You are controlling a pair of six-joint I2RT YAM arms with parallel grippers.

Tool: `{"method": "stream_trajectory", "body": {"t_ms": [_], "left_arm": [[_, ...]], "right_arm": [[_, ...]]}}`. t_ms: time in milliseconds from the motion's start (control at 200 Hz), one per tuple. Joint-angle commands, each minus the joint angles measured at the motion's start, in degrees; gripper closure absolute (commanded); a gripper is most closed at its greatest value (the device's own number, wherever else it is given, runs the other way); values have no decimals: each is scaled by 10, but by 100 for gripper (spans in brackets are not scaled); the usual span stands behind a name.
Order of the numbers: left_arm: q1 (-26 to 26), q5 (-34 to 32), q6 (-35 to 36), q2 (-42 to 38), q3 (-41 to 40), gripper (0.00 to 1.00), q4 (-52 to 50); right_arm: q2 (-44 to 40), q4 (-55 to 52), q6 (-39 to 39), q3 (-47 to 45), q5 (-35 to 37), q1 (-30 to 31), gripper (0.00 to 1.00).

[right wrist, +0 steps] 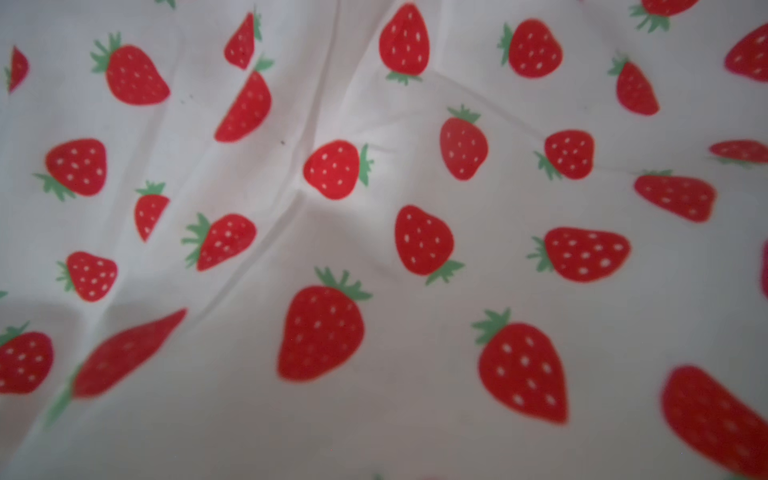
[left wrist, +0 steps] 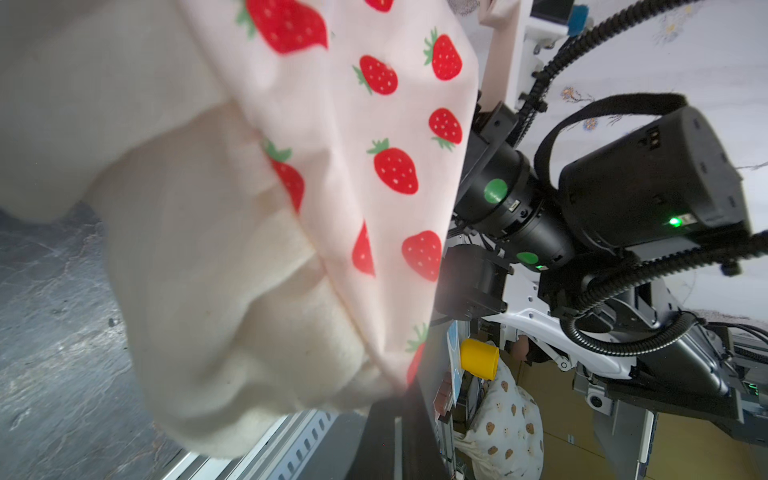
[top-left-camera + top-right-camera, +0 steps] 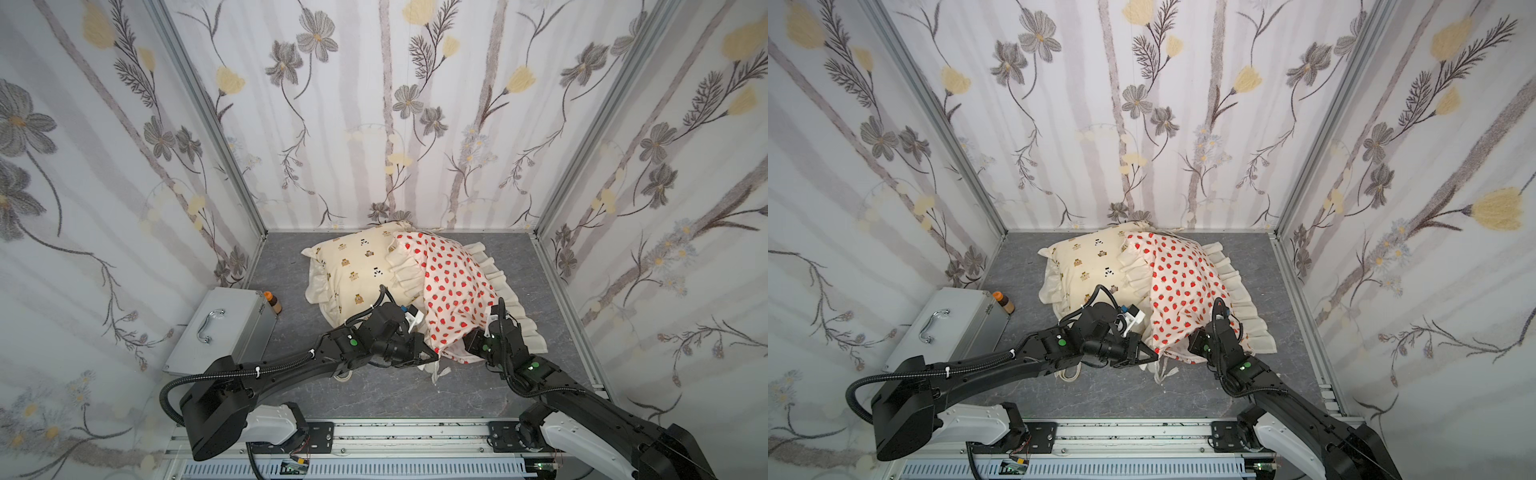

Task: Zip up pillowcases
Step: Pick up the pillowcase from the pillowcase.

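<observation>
The strawberry pillowcase (image 3: 453, 286) (image 3: 1183, 282) lies at the back middle, its ruffle overlapping the cream bear pillowcase (image 3: 353, 266) (image 3: 1088, 266) to its left. My left gripper (image 3: 434, 355) (image 3: 1156, 354) is shut on the strawberry case's near corner. In the left wrist view the printed cloth (image 2: 386, 166) and cream ruffle (image 2: 232, 291) run down into the pinch of the left gripper (image 2: 401, 395). My right gripper (image 3: 471, 345) (image 3: 1196, 345) is pushed in under the same near edge, with its jaws hidden. Strawberry cloth (image 1: 374, 232) fills the right wrist view. No zipper shows.
A silver metal case (image 3: 220, 328) with a handle lies at the left wall, and a small orange-capped bottle (image 3: 272, 302) stands beside it. Papered walls close in three sides. The arms' rail (image 3: 395, 432) runs along the front. Cream ties (image 3: 436, 372) trail onto the grey floor.
</observation>
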Motion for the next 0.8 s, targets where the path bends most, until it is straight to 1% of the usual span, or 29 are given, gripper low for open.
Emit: {"method": "stream_trajectory", "body": {"t_ms": [0, 170, 255, 360, 450, 565, 664, 734, 794], "left_arm": [[1, -6, -23, -12, 11, 100, 9], [11, -9, -30, -25, 6, 100, 1], [12, -3, -38, -26, 4, 100, 13], [12, 1, -35, -26, 8, 100, 7], [14, 2, -35, -26, 2, 100, 7], [14, 8, -35, -26, -4, 100, 14], [18, 12, -34, -26, -10, 100, 16], [21, 17, -33, -26, -15, 100, 19], [23, 26, -30, -26, -17, 100, 26]], "right_arm": [[-28, -20, -14, -11, -16, 0, 72], [-124, -65, -17, -28, -42, 0, 61], [-157, -79, -19, -31, -69, -1, 58], [-185, -117, -18, -20, -84, -1, 56], [-211, -138, -19, -11, -103, -1, 55], [-237, -140, -23, -13, -146, 1, 55], [-257, -141, -29, -18, -172, 5, 57], [-271, -126, -38, -22, -203, 14, 60], [-281, -115, -40, -23, -219, 23, 60]]}}
